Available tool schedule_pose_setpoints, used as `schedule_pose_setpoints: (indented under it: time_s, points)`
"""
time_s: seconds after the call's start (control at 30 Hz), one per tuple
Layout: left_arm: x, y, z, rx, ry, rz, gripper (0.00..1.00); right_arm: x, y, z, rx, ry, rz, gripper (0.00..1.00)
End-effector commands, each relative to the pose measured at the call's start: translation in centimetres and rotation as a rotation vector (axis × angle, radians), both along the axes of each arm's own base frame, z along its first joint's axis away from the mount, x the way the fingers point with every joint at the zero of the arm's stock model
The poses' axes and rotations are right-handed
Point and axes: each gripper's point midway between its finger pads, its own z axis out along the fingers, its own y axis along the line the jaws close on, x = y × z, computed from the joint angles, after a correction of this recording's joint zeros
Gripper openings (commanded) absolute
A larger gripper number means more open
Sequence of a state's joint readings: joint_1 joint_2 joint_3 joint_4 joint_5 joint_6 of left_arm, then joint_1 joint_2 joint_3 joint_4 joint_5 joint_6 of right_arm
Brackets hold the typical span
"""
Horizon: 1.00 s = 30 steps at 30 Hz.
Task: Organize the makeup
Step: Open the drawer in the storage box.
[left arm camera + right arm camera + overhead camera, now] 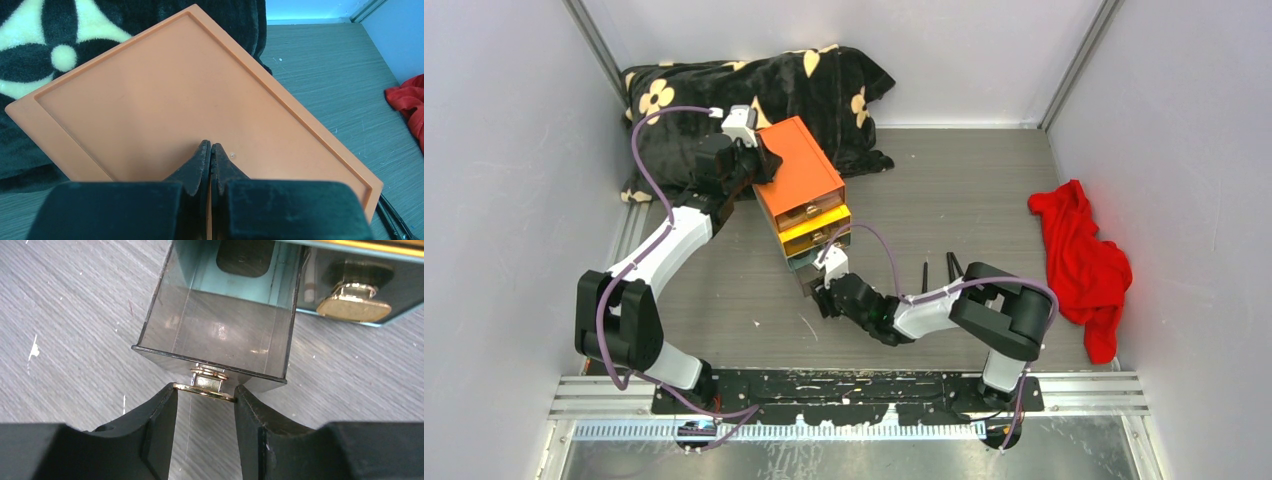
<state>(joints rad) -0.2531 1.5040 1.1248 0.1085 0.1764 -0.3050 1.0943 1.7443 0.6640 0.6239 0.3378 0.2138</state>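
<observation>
Of the makeup, only slim black pieces show: three thin sticks [952, 266] lie on the table right of the box, and black handles [395, 220] appear at the left wrist view's lower right corner. My left gripper [767, 166] [210, 146] is shut, its tips resting on the box's orange top [165, 100]. My right gripper [824, 288] [206, 392] is closed on the gold knob [206, 389] of the lowest clear drawer [220, 325]. That drawer is pulled out and looks empty.
The orange-topped drawer box [802, 175] stands mid-table, with a neighbouring drawer's gold knob [355, 302] beside the open drawer. A black flowered cushion [754, 85] lies behind it at the back left. A red cloth [1079, 255] [407, 100] lies by the right wall.
</observation>
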Motion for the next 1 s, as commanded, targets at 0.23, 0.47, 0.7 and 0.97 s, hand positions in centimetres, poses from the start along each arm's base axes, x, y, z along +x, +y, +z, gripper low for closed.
schedule_pose_setpoints:
  time_s: [0.23, 0.47, 0.7, 0.97]
  points:
    - [-3.5, 2.5, -10.4, 0.150, 0.335, 0.038, 0.00, -3.3, -2.5, 0.2, 0.002, 0.007, -0.038, 0.03]
    - [-3.6, 2.6, -10.5, 0.155, 0.339, 0.040, 0.00, -4.7, -4.1, -0.1, -0.010, 0.016, -0.049, 0.03]
    - [-3.6, 2.5, -10.5, 0.155, 0.339, 0.039, 0.00, -4.5, -4.5, 0.1, -0.038, -0.014, -0.061, 0.39]
    - [-3.7, 2.6, -11.0, 0.162, 0.346, 0.040, 0.00, -4.5, -4.4, 1.4, -0.065, -0.027, -0.048, 0.61]
